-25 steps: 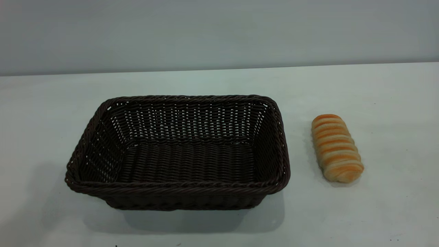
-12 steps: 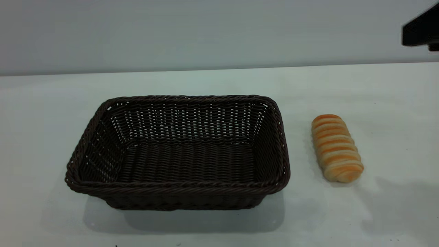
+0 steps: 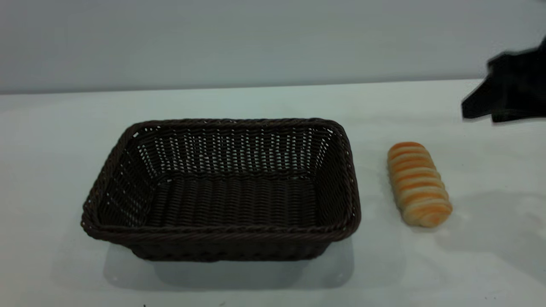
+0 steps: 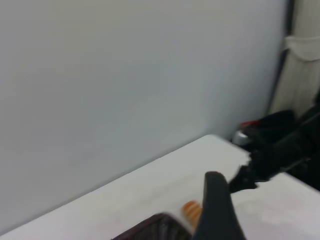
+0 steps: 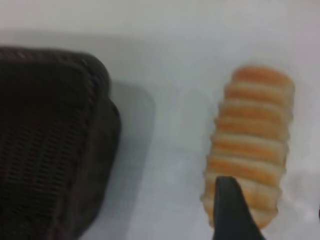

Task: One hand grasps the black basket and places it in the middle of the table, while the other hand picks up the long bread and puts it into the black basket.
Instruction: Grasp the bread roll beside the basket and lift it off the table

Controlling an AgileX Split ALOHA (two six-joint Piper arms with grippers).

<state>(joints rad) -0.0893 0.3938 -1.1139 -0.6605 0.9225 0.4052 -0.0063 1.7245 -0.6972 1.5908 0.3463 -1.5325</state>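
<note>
The black basket [image 3: 222,192] stands empty on the white table [image 3: 273,102], left of centre. The long bread [image 3: 418,184] lies on the table just right of it, apart from it. My right gripper [image 3: 503,91] hangs blurred above the table's far right, behind and to the right of the bread. In the right wrist view one finger [image 5: 231,212] shows over the near end of the bread [image 5: 252,145], with the jaws partly open and empty, and the basket's corner [image 5: 75,125] beside. My left gripper is outside the exterior view. Only one of its fingers [image 4: 216,210] shows, nothing held.
A plain grey wall stands behind the table. The left wrist view looks across the table at the bread [image 4: 190,211], the basket's rim [image 4: 155,226] and the right arm [image 4: 280,150]. Bare tabletop lies around the basket and the bread.
The right gripper has come into view at the upper right and dropped lower and leftward toward the bread. Its shadow has grown on the table. Basket and bread have not moved.
</note>
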